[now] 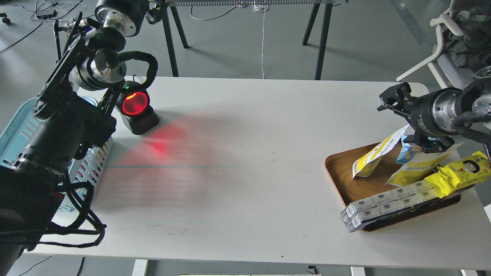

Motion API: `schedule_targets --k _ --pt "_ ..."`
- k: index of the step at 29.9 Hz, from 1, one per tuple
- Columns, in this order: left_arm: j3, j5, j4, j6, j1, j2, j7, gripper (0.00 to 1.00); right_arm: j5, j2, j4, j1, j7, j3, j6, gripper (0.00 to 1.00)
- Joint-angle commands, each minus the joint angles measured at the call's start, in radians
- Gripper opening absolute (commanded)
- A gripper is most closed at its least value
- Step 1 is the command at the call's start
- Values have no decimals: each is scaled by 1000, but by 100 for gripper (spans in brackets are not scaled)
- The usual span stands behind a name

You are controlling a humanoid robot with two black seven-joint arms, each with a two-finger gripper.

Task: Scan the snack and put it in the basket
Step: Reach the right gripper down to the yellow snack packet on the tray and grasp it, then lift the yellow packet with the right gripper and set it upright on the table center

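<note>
right pincer [392, 100] fingers apart above the tray [337, 168], poised to take the snack [372, 156] for the scanner [135, 105]; left pincer state can't tell, parked by basket [15, 126].

Grey floor [364, 42], white table [245, 172] w/ black trestle legs [320, 38] behind, cables [263, 38]

You have open passage across the bare middle of the white table [245, 161]. At the left, your black left arm [61, 126] overhangs the light blue slotted plastic basket [15, 126], and the black scanner with the red window [136, 109] stands just beside it. At the right, the brown wooden tray [341, 168] is crowded with packets.
</note>
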Motion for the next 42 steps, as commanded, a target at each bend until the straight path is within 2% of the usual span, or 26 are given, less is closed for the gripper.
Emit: schedule_targets --k 1,11,16,17,18,19,33,38,42 --pt "1 0 1 0 6 1 0 100 -4 1 -4 -42 0 5 -26 84" --pt "1 0 1 0 6 2 0 100 -17 1 -22 -194 -9 143 -80 42" --pt "1 0 4 0 8 2 0 100 -20 -11 -14 -194 -12 155 -88 30" --pt "1 0 4 0 8 2 0 100 -20 -13 -14 -194 -14 157 -88 21" --pt "1 0 6 0 9 2 -1 100 -18 -13 -14 -194 -17 157 -85 6" --pt "1 0 7 0 9 2 0 100 -18 -13 -14 -194 -20 155 -88 0" --pt "0 0 9 0 15 4 -1 100 -21 -57 -11 -154 -32 169 -88 0" --pt "1 0 9 0 15 4 0 100 -15 -160 -13 -82 -32 310 -88 0" --pt "3 1 9 1 15 2 0 100 0 -160 -22 -45 -34 387 -112 0"
